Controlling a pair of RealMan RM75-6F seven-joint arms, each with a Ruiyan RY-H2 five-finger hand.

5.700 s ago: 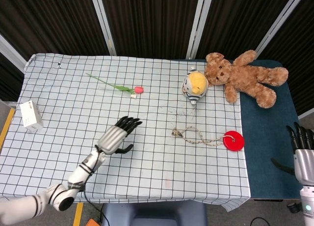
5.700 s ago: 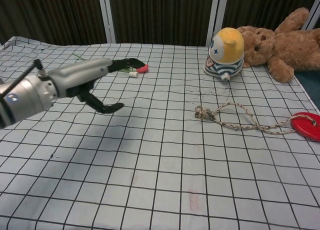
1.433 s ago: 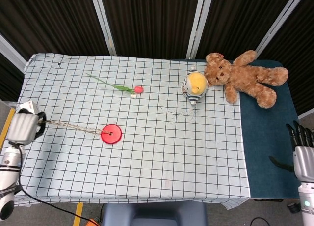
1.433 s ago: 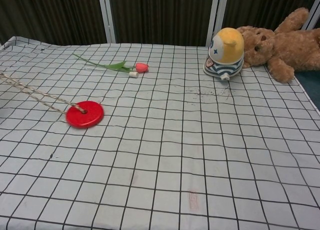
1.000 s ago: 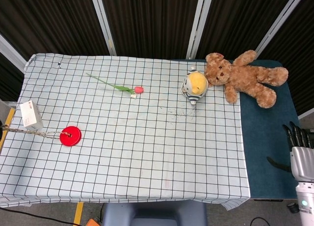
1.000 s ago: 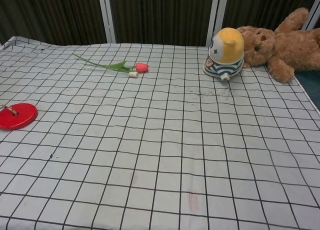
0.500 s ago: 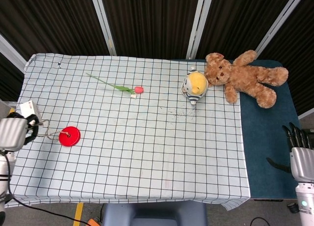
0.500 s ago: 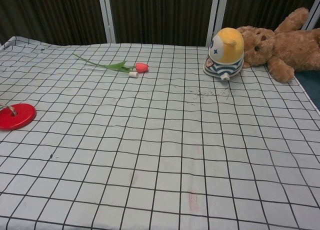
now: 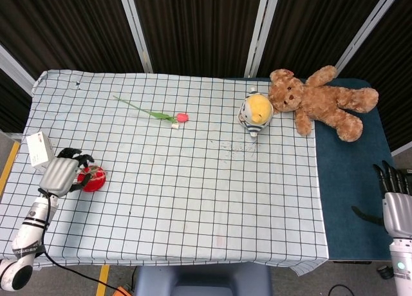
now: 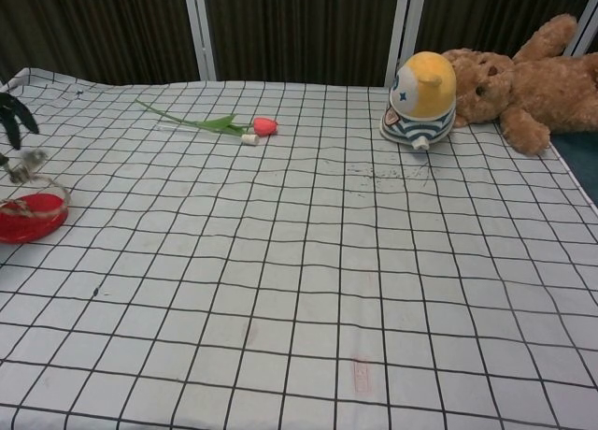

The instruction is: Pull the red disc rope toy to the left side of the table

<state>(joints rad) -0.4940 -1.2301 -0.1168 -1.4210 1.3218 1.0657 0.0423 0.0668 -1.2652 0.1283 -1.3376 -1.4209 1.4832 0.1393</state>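
Head view, red disc rope toy [image 9: 92, 178]: lies flat at the left edge of the worktop [image 9: 193, 199], partly covered by the left hand.
Chest view, red disc rope toy [image 10: 31, 217]: red disc at the far left margin, with a loop of rope lying over its top.
Long axis: the rope is bunched on and beside the disc, so no clear direction can be read.
Left hand [image 9: 63, 172]: over the disc's left side, dark fingers [image 9: 82, 161] at the rope; whether it grips the rope or not cannot be told.
Right hand [image 9: 397, 199]: off the worktop at the right edge of the head view, fingers apart and pointing up, holding nothing.
White box [image 9: 40, 149]: just beyond the left hand near the left edge; its printing is too small to read.
Tulip [image 9: 161, 116]: far half, stem running left and away, pink bud to the right.
Teddy bear [image 9: 322, 100]: far right corner, lying across cloth and blue surface.
Egg-shaped toy [image 9: 255, 113]: just left of the bear, tilted.
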